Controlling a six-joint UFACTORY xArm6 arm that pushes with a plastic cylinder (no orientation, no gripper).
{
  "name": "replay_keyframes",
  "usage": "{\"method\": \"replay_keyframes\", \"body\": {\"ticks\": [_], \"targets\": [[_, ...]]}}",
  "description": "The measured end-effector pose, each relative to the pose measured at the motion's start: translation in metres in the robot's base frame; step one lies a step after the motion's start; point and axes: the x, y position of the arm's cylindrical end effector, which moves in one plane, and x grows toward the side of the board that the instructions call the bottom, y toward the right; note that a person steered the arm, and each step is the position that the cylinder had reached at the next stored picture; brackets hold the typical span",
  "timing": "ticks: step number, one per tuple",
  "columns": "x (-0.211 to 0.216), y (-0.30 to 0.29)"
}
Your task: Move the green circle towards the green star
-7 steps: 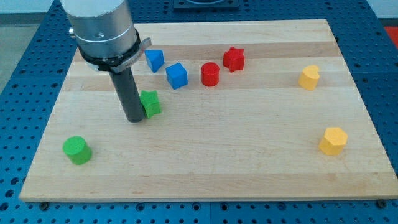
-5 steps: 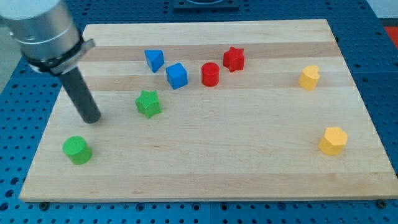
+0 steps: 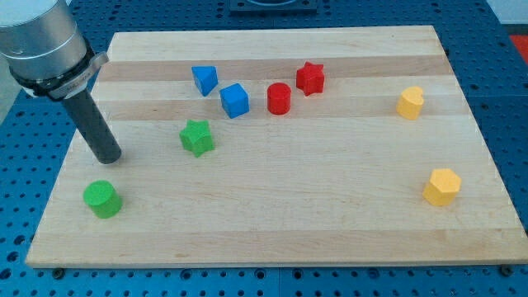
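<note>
The green circle sits near the view's bottom left of the wooden board. The green star lies up and to the right of it, apart from it. My tip rests on the board just above the green circle, a short gap away, and well to the left of the green star. It touches neither block.
A blue triangle, a blue cube, a red cylinder and a red star stand in a loose row near the top. Two yellow blocks sit at the right. The board's left edge is close to my tip.
My tip has moved left, away from the green star's side, and now stands just above the green circle. No block has moved.
</note>
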Motion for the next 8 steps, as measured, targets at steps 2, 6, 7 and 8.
{"method": "replay_keyframes", "body": {"ticks": [2, 6, 7, 8], "targets": [[0.000, -0.018], [0.011, -0.070], [0.062, -0.069], [0.089, -0.069]]}}
